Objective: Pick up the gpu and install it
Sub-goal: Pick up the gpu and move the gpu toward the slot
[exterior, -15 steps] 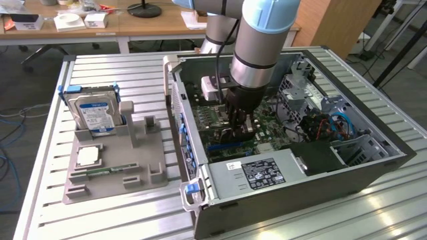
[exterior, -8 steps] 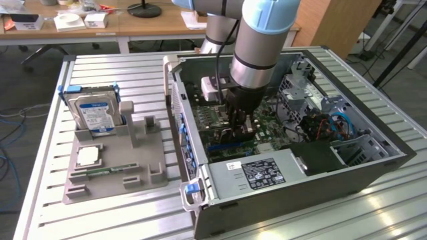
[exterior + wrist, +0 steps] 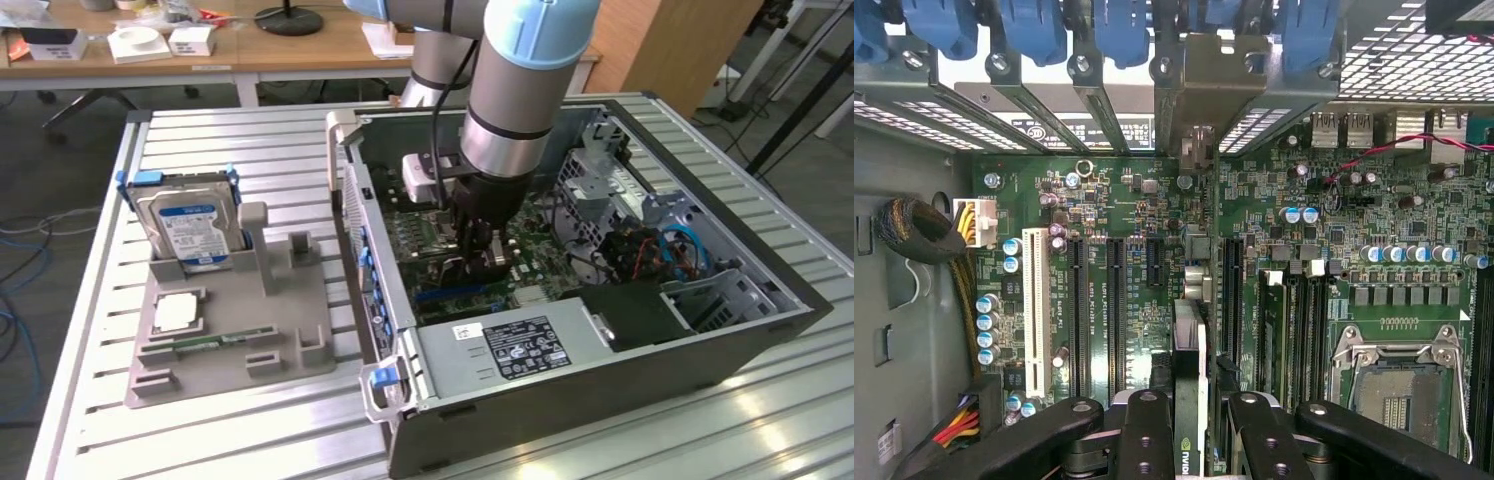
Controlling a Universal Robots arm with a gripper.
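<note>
My gripper [image 3: 1194, 440] is down inside the open computer case [image 3: 747, 330], shut on the gpu [image 3: 1192, 340]. The card stands edge-on to the wrist camera between my black fingers [image 3: 1144, 430], and a green logo shows on its near edge. It runs over the green motherboard [image 3: 1124, 210] between the black expansion slots. Its metal bracket [image 3: 1199, 85] sits at the case's rear slot openings. I cannot tell whether the card is seated in a slot. In the exterior view the gripper [image 3: 483, 250] hangs over the middle of the board.
On the exterior view's left a grey fixture [image 3: 227, 330] holds a silver hard drive with a blue label [image 3: 194, 225], a processor [image 3: 178, 312] and a narrow memory stick [image 3: 200, 345]. Inside the case are a power supply [image 3: 527, 345], a processor socket [image 3: 1399, 385] and cable bundles [image 3: 914, 230].
</note>
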